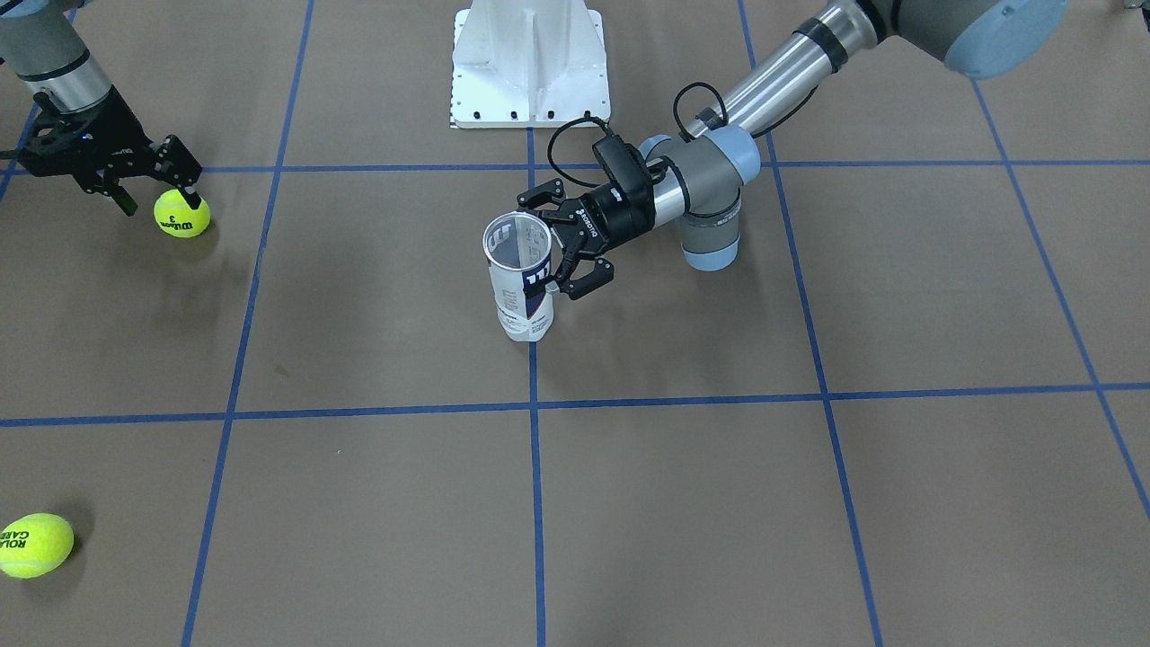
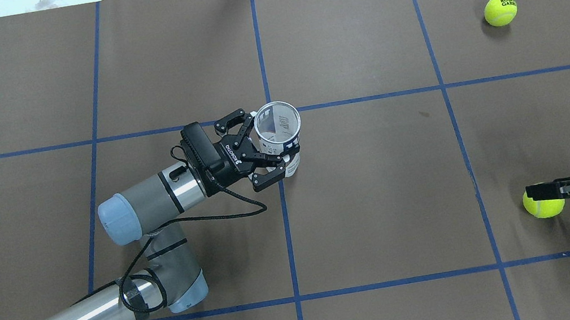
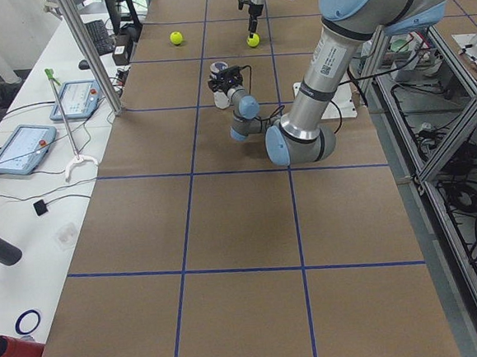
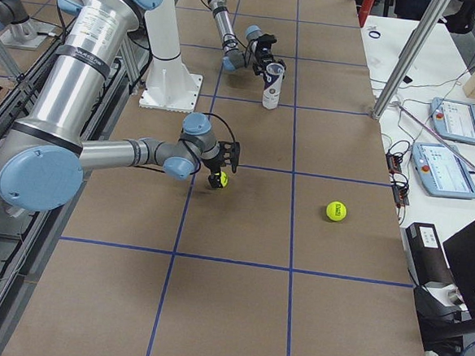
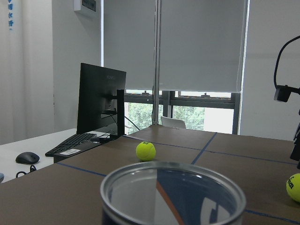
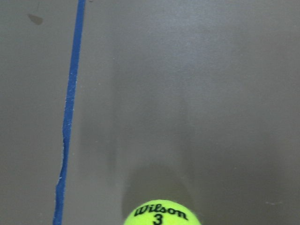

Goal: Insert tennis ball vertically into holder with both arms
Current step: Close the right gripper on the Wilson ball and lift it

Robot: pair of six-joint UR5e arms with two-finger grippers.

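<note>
A clear plastic cylindrical can [image 1: 521, 288] with a white and navy label and a metal rim is seen standing upright on the brown paper-covered table [image 1: 683, 503]. Its open mouth is turned upward and its base is set at the central blue tape line [image 1: 536, 503], a little in front of the white metal pedestal base [image 1: 530, 63].

The left gripper [image 1: 550, 244] is held level at the upper half of the can, brought in from the robot's left side. Its black fingers [image 1: 588, 277] are spread wide, one on each side of the can, gripping it. In the left wrist view the rim is shown close, at the bottom edge.

A yellow-green tennis ball printed "Wilson 3" [image 1: 182, 216] appears to rest on the table far over on the robot's right side. The right gripper [image 1: 162, 205] is pointed downward above it with its jaws parted wide. One fingertip [image 1: 190, 193] is placed right at the top of the ball, while the other is set off to one side, so the ball is not centred between them. Whether that fingertip touches the ball cannot be told.

A second yellow-green tennis ball lettered "ROLAND GARROS" [image 1: 34, 545] is seen lying on the same side, farther from the robot and well apart from the first ball and the can.
</note>
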